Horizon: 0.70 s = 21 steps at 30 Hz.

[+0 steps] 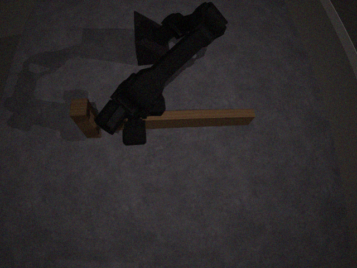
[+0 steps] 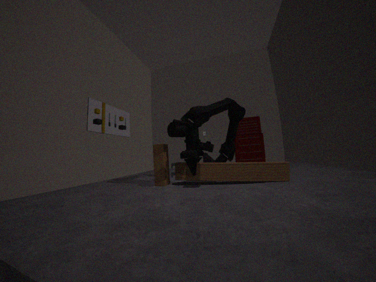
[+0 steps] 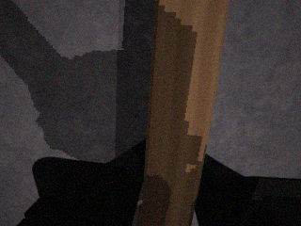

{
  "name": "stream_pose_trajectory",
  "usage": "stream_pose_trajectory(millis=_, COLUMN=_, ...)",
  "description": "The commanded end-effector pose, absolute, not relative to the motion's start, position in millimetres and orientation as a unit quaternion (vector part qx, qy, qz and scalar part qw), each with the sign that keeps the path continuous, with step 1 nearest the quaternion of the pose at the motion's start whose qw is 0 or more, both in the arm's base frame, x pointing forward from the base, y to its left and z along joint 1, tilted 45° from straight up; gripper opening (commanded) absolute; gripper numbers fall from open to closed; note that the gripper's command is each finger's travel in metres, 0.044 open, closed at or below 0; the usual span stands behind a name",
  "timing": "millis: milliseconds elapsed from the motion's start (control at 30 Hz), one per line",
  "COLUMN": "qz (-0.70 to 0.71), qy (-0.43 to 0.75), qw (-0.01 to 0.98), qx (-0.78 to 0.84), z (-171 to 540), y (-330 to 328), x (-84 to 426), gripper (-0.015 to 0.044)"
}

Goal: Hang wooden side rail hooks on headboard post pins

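The pincer (image 1: 134,124) (image 2: 193,171) (image 3: 166,145) grips the rail (image 1: 201,118) (image 2: 242,171) (image 3: 185,80), at the post's (image 1: 79,107) (image 2: 160,165) three o'clock from above. Best keep the hooks (image 2: 173,170) square to the slot, advance gently towards nine, then lower.

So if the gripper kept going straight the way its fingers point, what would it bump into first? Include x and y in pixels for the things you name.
Probably the floor, since the gripper (image 2: 194,170) (image 3: 166,145) points down, shut on the wooden rail (image 1: 201,118) (image 2: 242,171) (image 3: 176,94). The rail's lower edge might touch first; depth is unclear.
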<state>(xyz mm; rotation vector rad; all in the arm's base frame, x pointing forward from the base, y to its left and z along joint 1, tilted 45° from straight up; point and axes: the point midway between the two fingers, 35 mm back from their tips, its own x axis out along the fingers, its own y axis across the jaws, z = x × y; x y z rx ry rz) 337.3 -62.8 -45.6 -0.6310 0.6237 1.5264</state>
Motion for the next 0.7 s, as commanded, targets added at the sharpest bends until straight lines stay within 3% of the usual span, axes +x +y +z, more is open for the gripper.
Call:
stream_pose_trajectory(millis=0, qz=0.663, qy=0.273, qw=0.637, qx=-0.282, z=-44.4, y=-69.5, x=339.6, gripper=0.0000)
stream_pose_trajectory(millis=667, qz=0.663, qy=0.273, qw=0.637, qx=-0.283, z=-44.3, y=-71.6, x=341.1, gripper=0.0000)
